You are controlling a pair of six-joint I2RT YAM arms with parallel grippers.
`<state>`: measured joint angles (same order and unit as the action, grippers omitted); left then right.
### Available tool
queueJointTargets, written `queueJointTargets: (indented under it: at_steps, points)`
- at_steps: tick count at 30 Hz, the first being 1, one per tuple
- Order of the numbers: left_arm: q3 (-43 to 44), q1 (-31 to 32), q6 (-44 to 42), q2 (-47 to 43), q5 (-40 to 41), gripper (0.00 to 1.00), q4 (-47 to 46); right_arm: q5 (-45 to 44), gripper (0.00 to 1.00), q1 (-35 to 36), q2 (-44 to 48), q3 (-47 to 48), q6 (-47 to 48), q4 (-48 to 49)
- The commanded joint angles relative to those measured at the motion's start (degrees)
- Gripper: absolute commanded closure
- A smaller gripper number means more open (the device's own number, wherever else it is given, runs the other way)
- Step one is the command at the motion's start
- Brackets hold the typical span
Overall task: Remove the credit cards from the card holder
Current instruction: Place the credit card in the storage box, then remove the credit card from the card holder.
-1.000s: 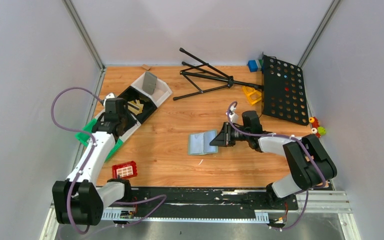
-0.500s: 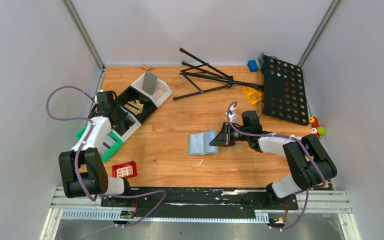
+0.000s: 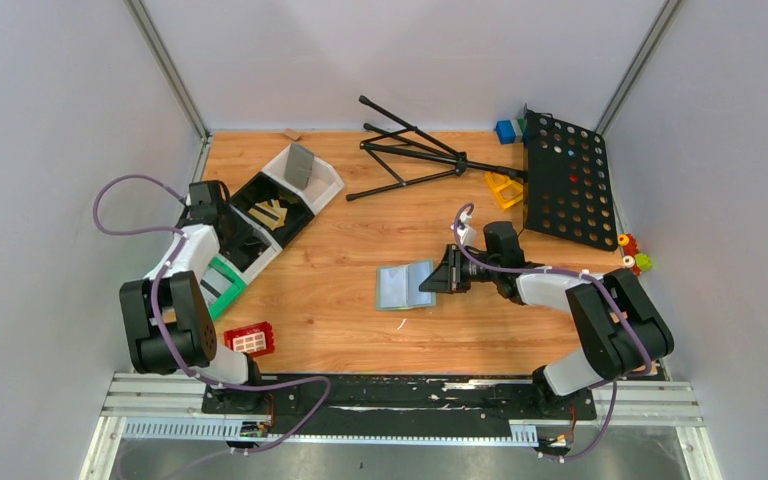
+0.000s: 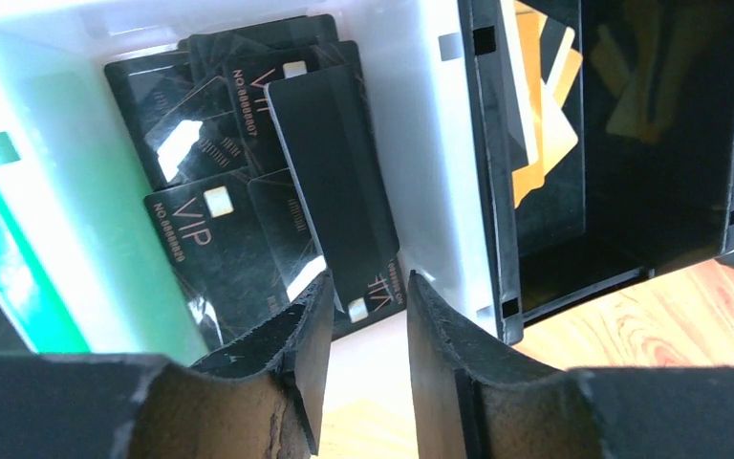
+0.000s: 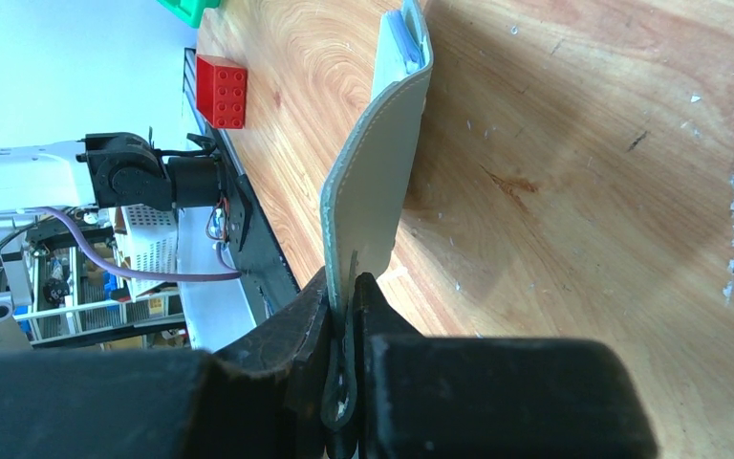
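The grey-blue card holder (image 3: 403,286) lies open on the wooden table, its side flap raised. My right gripper (image 3: 442,279) is shut on that flap; in the right wrist view the holder (image 5: 382,172) stands edge-on out of the closed gripper (image 5: 349,296). My left gripper (image 3: 226,230) hovers over a white tray compartment (image 4: 420,143), open and empty in the left wrist view (image 4: 363,301). Several dark cards with "VIP" print (image 4: 248,191) lie piled in that compartment, just beyond the fingertips. No cards show in the holder's pockets.
A black compartment with gold cards (image 4: 545,96) adjoins the white one. A green tray (image 3: 222,285), a red block (image 3: 249,340), a grey slab (image 3: 300,165), a black tripod (image 3: 410,155), a perforated black board (image 3: 565,180) and small toys (image 3: 635,258) lie around.
My left arm has lowered its gripper, its elbow swinging forward and its wrist shifting slightly left over the tray. The right arm and the holder have not moved.
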<state>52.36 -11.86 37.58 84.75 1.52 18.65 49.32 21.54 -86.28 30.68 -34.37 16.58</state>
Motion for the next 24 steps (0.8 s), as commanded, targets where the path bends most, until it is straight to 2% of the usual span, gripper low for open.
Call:
queueJointTargets:
  at_steps: [1, 5, 7, 11, 13, 16, 20, 24]
  points:
    - [1.95, -0.47, -2.77, -4.8, 3.21, 0.56, 2.8, -0.25, 0.97, -0.29, 0.34, 0.26, 1.29, 2.39]
    - [0.86, -0.48, -3.73, -9.04, 4.94, 0.49, 5.53, -0.54, 0.97, -0.25, 0.88, 0.57, 1.27, 1.18]
    - [-0.05, -0.45, -4.03, -11.6, 3.32, 0.48, 6.4, -0.7, 0.97, -0.19, 1.54, 0.6, 1.23, 0.57]
    - [-4.94, 0.87, -4.97, -18.1, -11.05, 0.42, 2.98, 0.02, 0.97, -0.27, 2.53, 1.16, 0.45, -0.31]
    - [-8.06, 6.02, -5.72, -21.49, -17.34, 0.34, -0.5, 1.41, 0.97, -0.31, 2.69, 1.73, -0.45, -0.25]
    - [-10.78, 16.46, -5.73, -23.64, -21.03, 0.23, -3.84, 5.14, 1.0, -0.51, 2.4, 2.28, -3.48, 1.79]
    - [-14.93, 26.69, -2.45, -23.71, -27.24, 0.17, -11.08, 9.45, 1.0, -1.03, 2.29, 1.26, -11.03, 10.39]
    - [-19.21, 31.88, 0.65, -25.4, -29.55, 0.16, -17.79, 11.51, 1.0, -1.06, 3.66, 0.58, -17.24, 16.33]
